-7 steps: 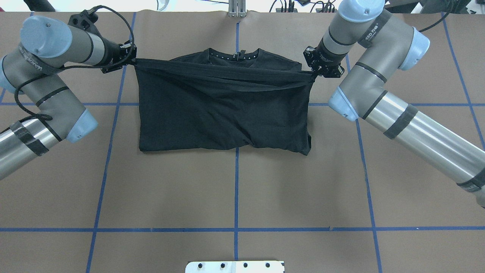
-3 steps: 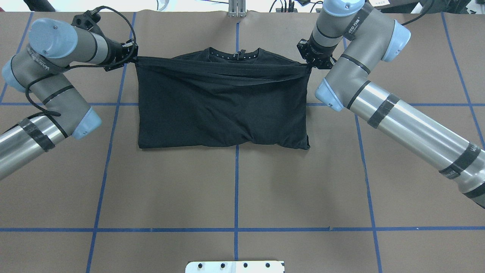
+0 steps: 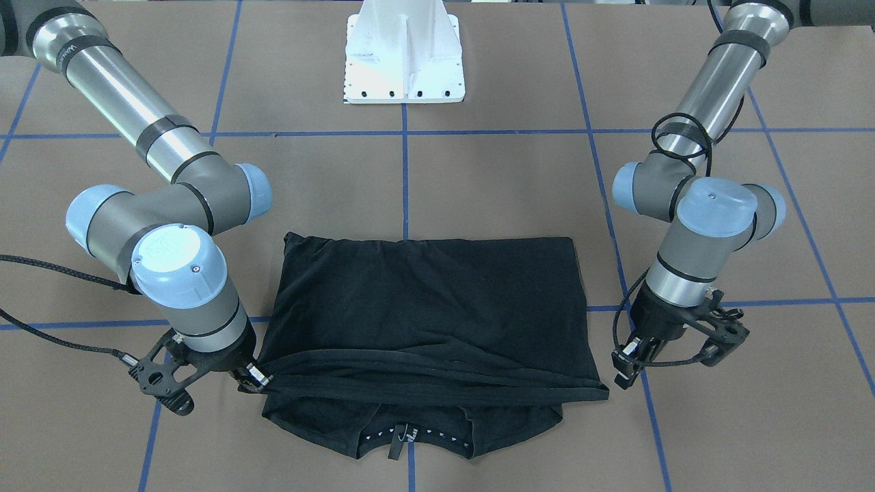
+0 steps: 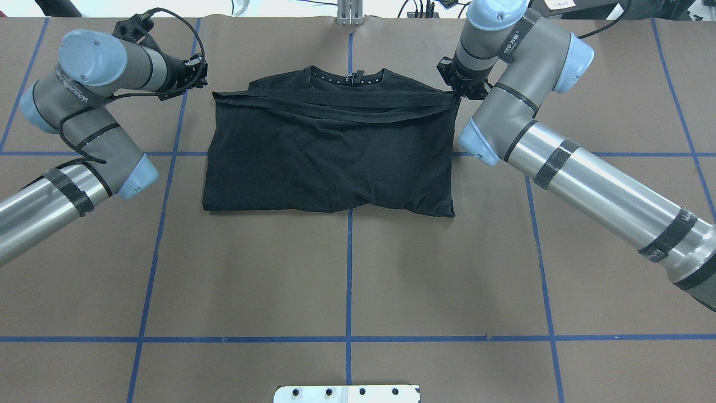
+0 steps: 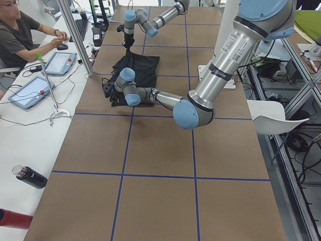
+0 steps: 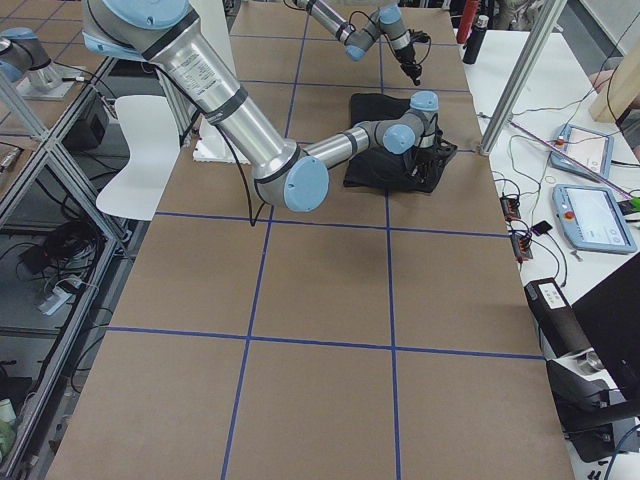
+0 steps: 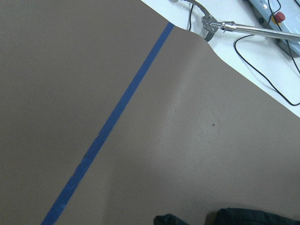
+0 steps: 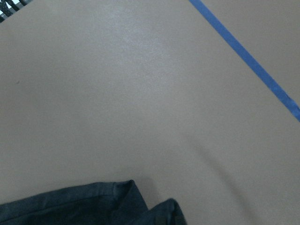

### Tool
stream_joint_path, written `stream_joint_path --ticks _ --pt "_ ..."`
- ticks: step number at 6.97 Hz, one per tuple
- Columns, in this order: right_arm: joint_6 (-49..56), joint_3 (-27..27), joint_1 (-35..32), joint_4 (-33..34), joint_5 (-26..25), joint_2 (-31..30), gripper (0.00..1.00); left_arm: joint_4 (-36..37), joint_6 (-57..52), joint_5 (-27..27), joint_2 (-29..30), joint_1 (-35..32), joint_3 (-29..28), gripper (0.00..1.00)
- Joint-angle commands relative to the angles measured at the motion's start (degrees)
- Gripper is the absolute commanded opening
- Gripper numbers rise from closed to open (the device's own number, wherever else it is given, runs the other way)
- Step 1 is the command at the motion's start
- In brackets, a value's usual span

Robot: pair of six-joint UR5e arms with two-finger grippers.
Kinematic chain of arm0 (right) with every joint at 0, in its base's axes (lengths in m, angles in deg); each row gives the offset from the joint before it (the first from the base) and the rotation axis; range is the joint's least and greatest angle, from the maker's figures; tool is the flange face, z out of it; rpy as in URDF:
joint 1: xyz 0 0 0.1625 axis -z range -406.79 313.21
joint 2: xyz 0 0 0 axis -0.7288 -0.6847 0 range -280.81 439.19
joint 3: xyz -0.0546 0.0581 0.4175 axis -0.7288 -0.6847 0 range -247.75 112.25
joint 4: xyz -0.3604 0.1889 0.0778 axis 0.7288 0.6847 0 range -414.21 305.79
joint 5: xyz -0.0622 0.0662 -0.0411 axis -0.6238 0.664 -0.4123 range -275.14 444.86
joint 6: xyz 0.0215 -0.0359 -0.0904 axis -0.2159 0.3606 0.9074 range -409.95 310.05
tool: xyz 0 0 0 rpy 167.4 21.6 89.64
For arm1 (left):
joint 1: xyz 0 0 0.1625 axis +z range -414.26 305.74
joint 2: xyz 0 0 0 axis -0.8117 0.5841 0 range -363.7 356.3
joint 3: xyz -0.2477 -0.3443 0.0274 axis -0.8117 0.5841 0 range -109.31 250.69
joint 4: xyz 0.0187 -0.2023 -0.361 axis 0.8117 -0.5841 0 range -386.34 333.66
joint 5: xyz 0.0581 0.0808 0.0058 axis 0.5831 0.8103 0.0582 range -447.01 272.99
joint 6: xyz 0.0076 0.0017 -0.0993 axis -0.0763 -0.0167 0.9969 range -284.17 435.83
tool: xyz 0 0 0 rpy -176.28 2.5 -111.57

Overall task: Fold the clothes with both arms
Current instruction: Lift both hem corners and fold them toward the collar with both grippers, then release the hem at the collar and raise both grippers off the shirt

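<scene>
The black T-shirt (image 4: pixel 330 162) lies folded on the brown table, its hem band drawn across just short of the collar (image 4: pixel 347 78). My right gripper (image 4: pixel 454 96) is shut on the hem's right corner, which the front view shows as the shirt's (image 3: pixel 424 301) left corner in that gripper (image 3: pixel 258 378). My left gripper (image 4: pixel 197 70) is open and stands a little off the shirt's left corner, holding nothing. The front view shows a gap between this gripper (image 3: pixel 625 369) and the cloth. Both wrist views show bare table with a sliver of dark cloth at the bottom edge.
Blue tape lines (image 4: pixel 349 280) grid the brown table. The white pedestal (image 3: pixel 403 61) stands at the robot's side. Beyond the shirt's collar side runs a white bench with tablets (image 5: pixel 30 90) and cables, where a person (image 5: pixel 20 35) sits. A dark bottle (image 5: pixel 30 176) lies there.
Both grippers carried the hem farther toward the collar. Then the left gripper let go; the hem's left end now rests on the shirt.
</scene>
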Motion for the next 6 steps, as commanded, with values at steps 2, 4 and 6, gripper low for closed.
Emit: stream_joint_path --ticks 2,4,6 --pt "-0.6 -1.6 0.1 -3.2 -1.0 1.6 0.47 -2.3 0.0 1.1 1.2 -0.2 -3.0 0.46" --pt "-2.2 5.1 -0.8 -2.5 4.3 -0.4 0.51 -2.4 -0.2 0.8 1.2 -1.0 -2.4 0.46" --pt "-6.1 23.0 1.0 -2.3 5.7 -13.5 0.53 -2.0 -0.3 -1.3 0.7 -1.9 -0.3 0.45"
